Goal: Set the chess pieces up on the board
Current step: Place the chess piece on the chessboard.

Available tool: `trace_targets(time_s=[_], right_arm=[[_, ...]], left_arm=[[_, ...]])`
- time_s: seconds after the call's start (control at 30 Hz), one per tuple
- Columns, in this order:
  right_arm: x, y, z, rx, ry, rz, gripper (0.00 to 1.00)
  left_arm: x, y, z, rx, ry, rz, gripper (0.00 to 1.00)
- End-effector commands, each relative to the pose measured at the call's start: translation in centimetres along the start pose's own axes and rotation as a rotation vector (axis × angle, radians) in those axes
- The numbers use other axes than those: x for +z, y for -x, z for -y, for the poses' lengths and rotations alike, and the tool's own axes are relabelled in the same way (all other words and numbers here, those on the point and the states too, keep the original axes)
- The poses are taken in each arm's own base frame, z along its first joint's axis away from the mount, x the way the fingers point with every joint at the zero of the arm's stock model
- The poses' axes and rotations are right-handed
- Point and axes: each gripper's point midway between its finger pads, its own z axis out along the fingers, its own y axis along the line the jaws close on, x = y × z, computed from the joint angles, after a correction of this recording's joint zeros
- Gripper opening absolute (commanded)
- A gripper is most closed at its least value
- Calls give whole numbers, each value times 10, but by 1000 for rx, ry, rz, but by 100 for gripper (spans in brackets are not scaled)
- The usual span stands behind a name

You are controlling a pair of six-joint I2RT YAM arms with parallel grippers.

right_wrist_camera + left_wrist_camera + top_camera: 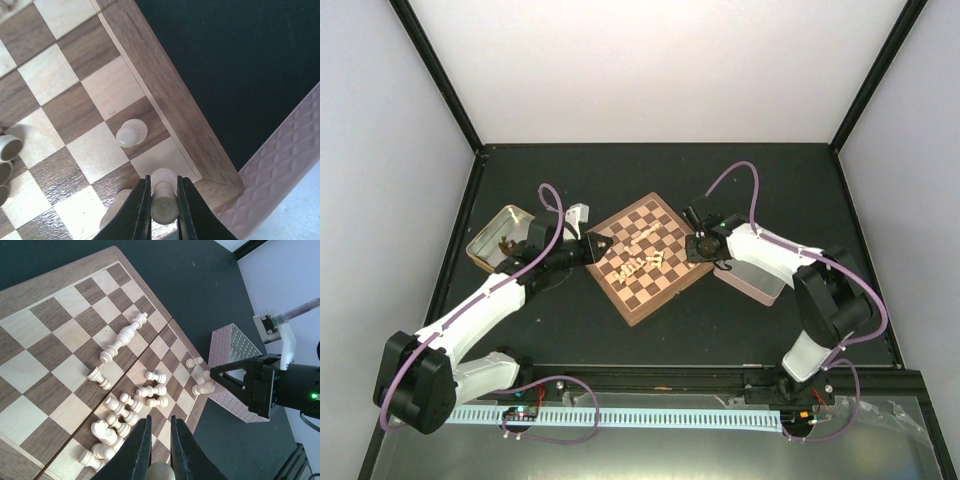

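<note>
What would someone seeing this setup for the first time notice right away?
A board turned cornerwise in the middle of the dark table, strewn with toppled chess pieces. The left gripper and right gripper reach it from opposite sides: the left is shut on a cream piece, the right on a pawn over the board's corner square.

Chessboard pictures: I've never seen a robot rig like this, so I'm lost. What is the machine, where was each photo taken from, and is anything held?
Two white robot arms are bolted at the near edge of a dark table. The overhead picture shows both reaching a wooden chessboard where cream chess pieces lie jumbled, a metal tin and a pinkish tin beside it. The other two pictures come from cameras on the wrists: the left gripper pinches one cream piece, the right gripper another.
</note>
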Motion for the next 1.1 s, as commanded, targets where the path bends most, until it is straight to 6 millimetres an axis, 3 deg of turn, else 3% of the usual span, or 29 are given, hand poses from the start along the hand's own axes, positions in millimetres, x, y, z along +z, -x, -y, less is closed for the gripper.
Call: trace_targets(time_s=[0.0,0.33,0.63,0.77,0.93,1.07], right_arm=[[7,0,3,11,-24,-5,10],[10,1,3,3,-29,-10,23],[-36,29,4,22,8,147,31],[-61,36,-35,-94,222,226,32],[-114,15,-117,-326,663,301,37],[-149,0,-152,-423,858,363,50]], left_arm=[[-3,7,8,17,-11,15,2],[-3,8,11,18,-17,17,3],[-4,9,22,13,-57,10,3],[-4,10,40,-17,-138,-9,4],[-8,10,73,-90,-286,-55,4],[-15,12,91,-139,-352,-75,4]])
